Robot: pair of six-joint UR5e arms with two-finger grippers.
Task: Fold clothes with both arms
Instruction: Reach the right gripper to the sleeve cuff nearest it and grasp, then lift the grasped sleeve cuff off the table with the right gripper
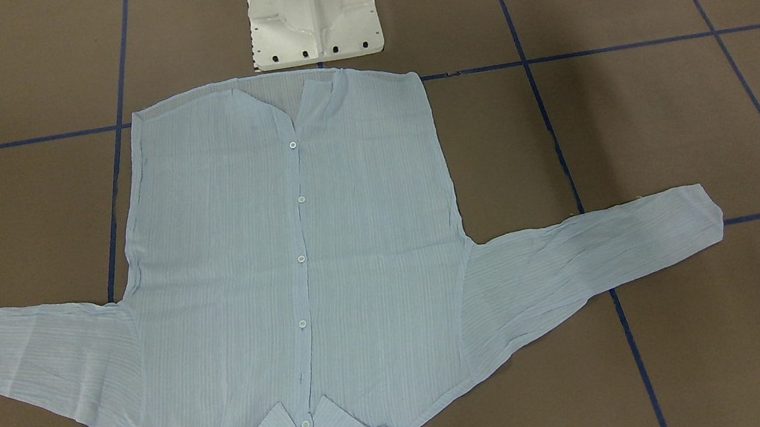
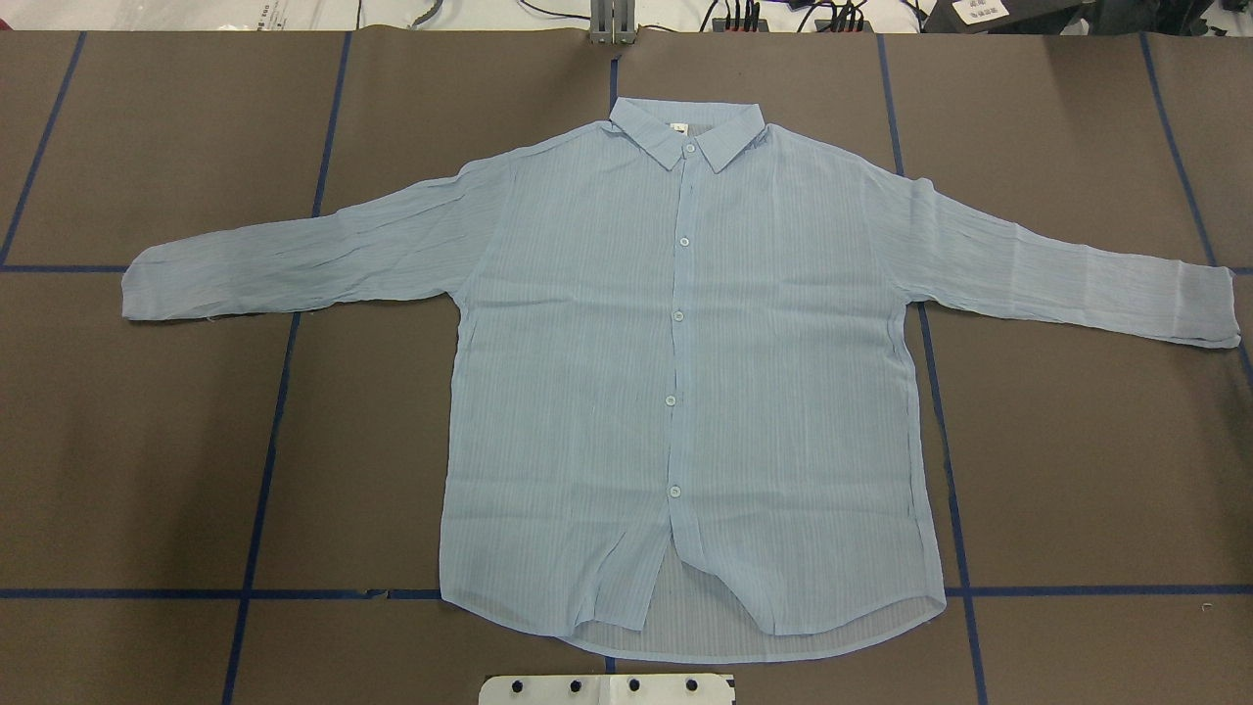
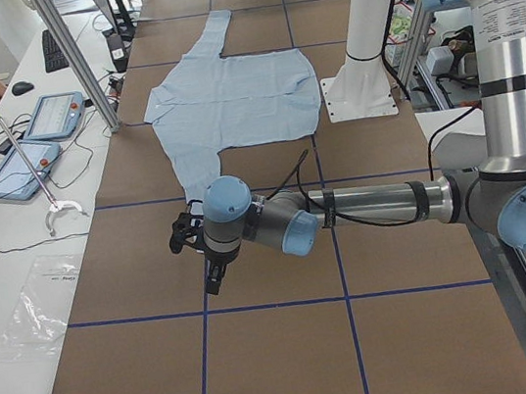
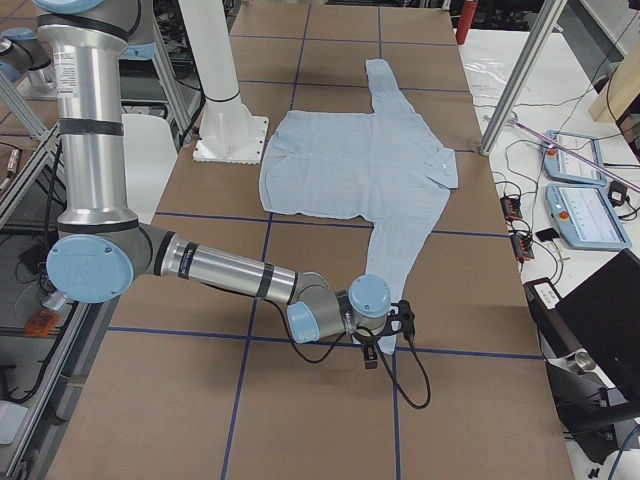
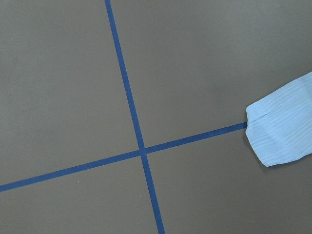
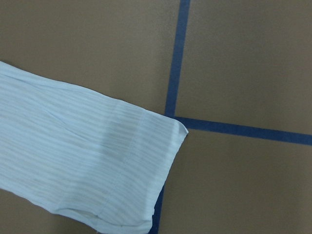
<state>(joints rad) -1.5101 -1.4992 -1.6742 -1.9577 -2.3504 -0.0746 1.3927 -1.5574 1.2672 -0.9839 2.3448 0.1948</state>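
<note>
The shirt (image 2: 685, 372) lies flat, buttoned, sleeves (image 2: 294, 259) spread, in the middle of the bench (image 2: 147, 441). The left arm (image 3: 373, 205) and right arm (image 4: 220, 272) each reach low near a sleeve end; their jaws are open.

1. A brown table (image 2: 147, 441) is stretching out before me, blue tape lines (image 2: 117, 593) crossing it in a grid.
2. A white bench (image 3: 14, 254) is running along its far side, carrying tablets (image 3: 53, 114), a keyboard (image 3: 54, 50) and a mouse (image 3: 22, 87).
3. Silver posts (image 3: 74, 57) are standing at that bench's edge.
4. Even, soft light is falling over all of it.
</note>
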